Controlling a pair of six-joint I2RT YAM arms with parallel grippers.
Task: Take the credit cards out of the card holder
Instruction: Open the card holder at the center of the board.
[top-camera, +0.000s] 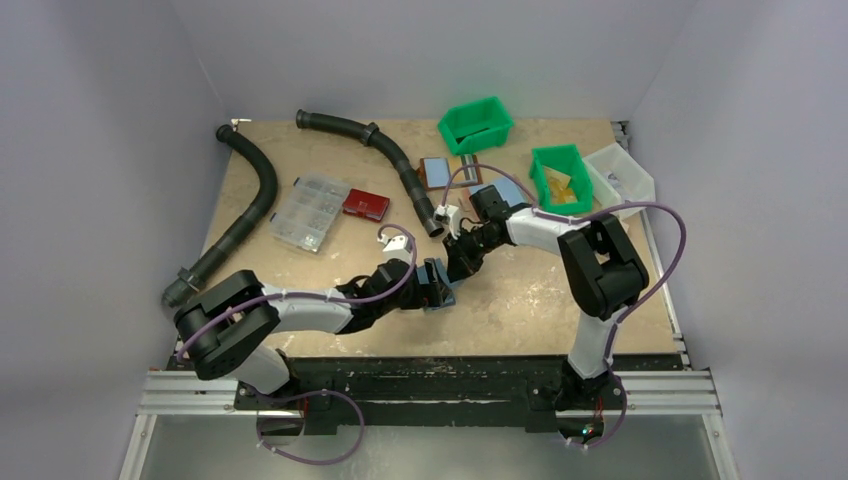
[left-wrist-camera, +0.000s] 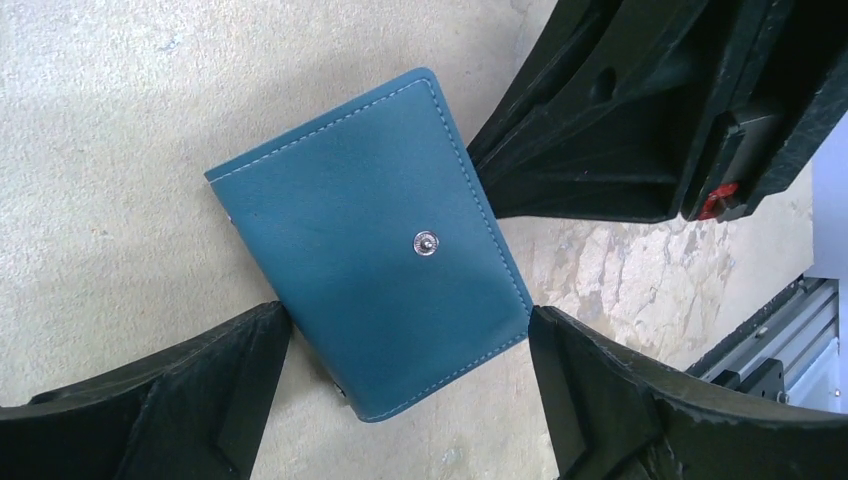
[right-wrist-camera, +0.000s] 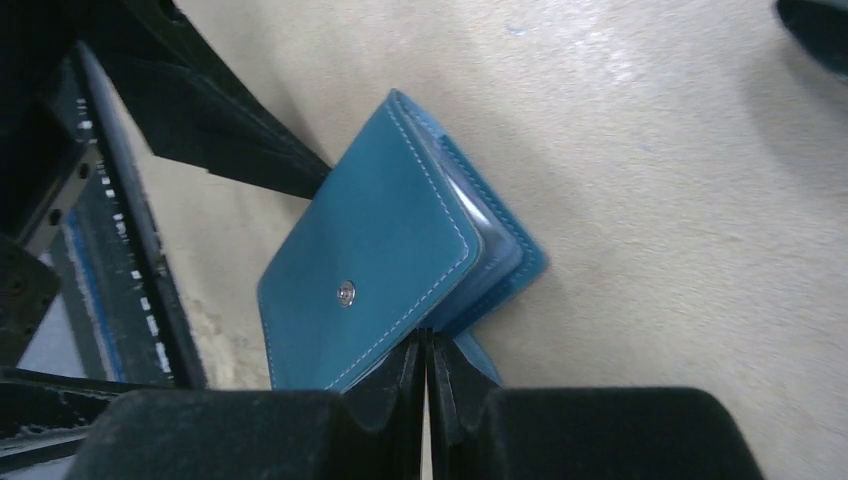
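The dark-blue card holder (top-camera: 437, 281) lies on the table in front of the arms, its cover with a silver snap stud facing up (left-wrist-camera: 370, 240). My left gripper (top-camera: 430, 292) is open, its jaws standing either side of the holder's near end (left-wrist-camera: 408, 335) without touching it. My right gripper (top-camera: 461, 266) is shut, its tips (right-wrist-camera: 428, 342) pressed at the holder's (right-wrist-camera: 370, 260) open edge, under the slightly lifted cover. Clear inner pockets (right-wrist-camera: 492, 238) and the snap tab (right-wrist-camera: 482, 358) show there. No card is visible.
Two black corrugated hoses (top-camera: 245, 215) (top-camera: 395, 155) lie left and centre. A clear organiser box (top-camera: 310, 210) and a red box (top-camera: 365, 203) sit behind the left arm. Two green bins (top-camera: 476, 124) (top-camera: 560, 178), a white bin (top-camera: 620, 175) and two other blue-lined holders (top-camera: 434, 172) stand at the back right.
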